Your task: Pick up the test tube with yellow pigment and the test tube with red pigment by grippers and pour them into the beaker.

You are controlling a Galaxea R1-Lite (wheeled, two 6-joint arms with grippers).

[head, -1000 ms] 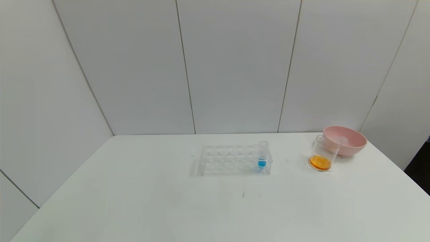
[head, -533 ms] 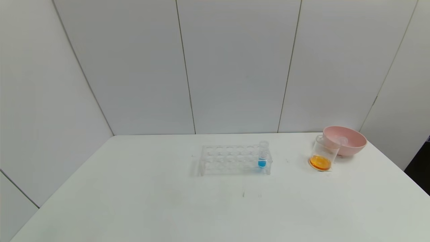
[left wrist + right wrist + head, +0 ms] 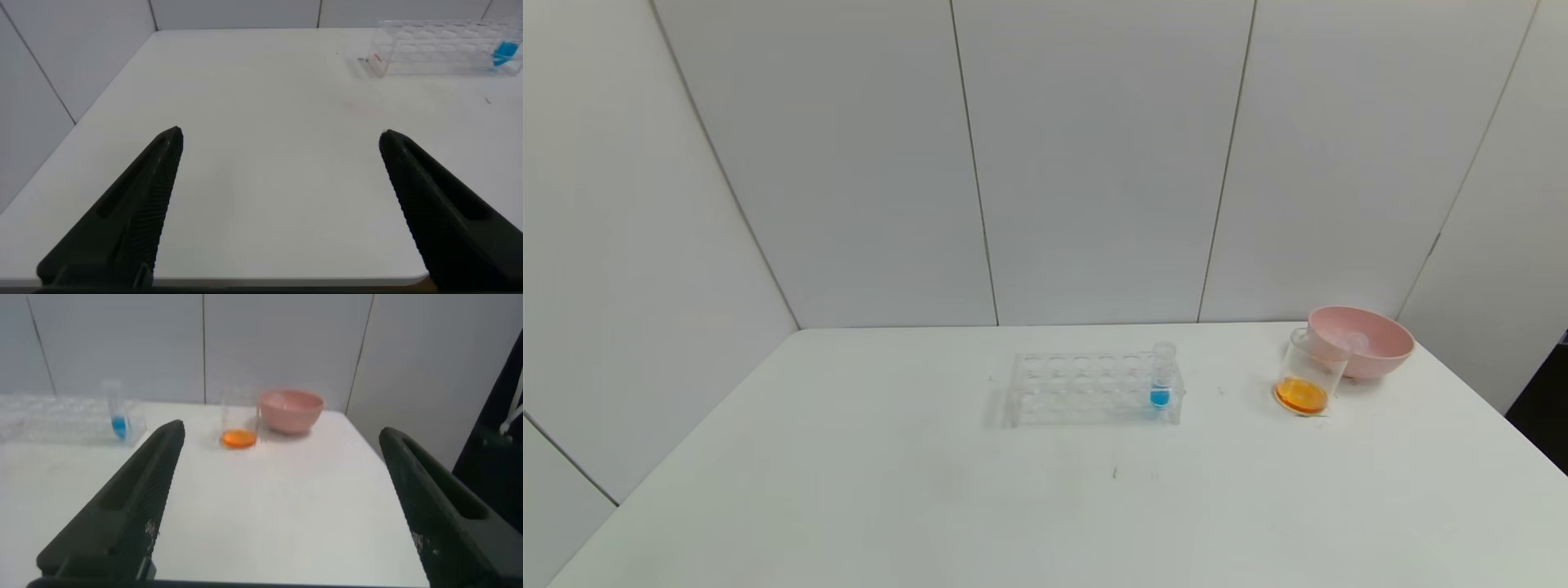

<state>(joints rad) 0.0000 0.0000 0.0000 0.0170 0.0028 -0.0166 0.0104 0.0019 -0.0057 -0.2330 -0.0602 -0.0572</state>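
Apparently one pigment is already sitting in the beaker as orange liquid, standing at about two o'clock on the table, touching the pink bowl; only the blue tube is showing in the rack. I am keeping my left gripper and right gripper spread wide, holding nothing, pulled back well above the table at six o'clock. Staying clear of the glassware seems wisest.

You won't find any writing to read here: the clear plastic tube rack, the clear glass beaker with orange liquid, the pink round bowl and the white worktop carry no legible label, brand, number or sign.
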